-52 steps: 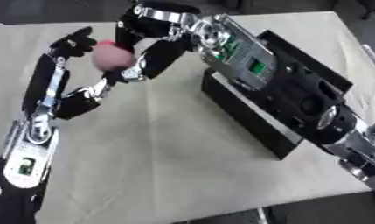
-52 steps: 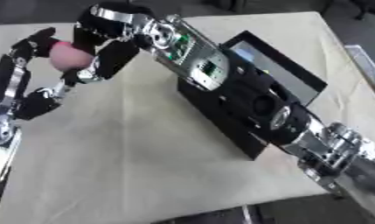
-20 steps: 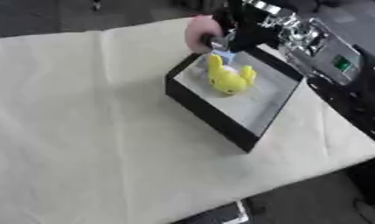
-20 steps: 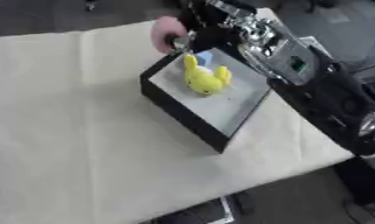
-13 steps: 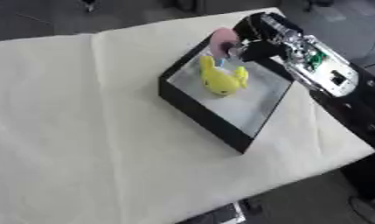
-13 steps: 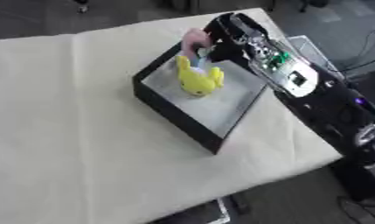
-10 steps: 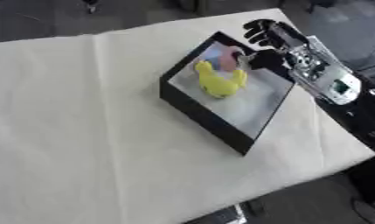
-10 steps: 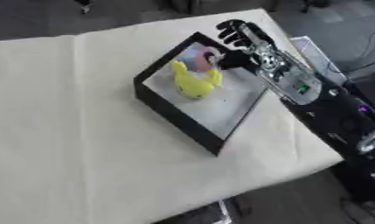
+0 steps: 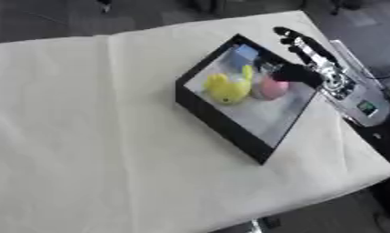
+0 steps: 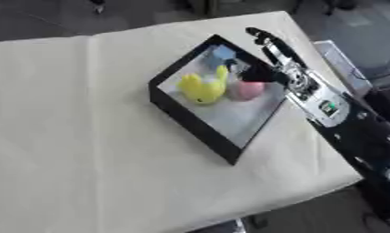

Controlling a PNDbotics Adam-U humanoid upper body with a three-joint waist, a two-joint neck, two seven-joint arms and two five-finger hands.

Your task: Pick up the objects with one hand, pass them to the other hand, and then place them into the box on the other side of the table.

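Hovering at the box's (image 9: pixel 222 123) far rim, your right hand (image 10: pixel 279 59) shows straight, empty fingers; the pink object (image 9: pixel 270 88) lies inside, beside the yellow toy (image 9: pixel 228 87), apparently delivered.

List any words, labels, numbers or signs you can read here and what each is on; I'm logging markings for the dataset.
No text can be read in either view.
Right forearm: a small green patch, perhaps a label or display, too blurred to read.
Box, yellow toy, pink object, blue object: no markings visible.
Right hand, open over the box's far edge: no markings visible.
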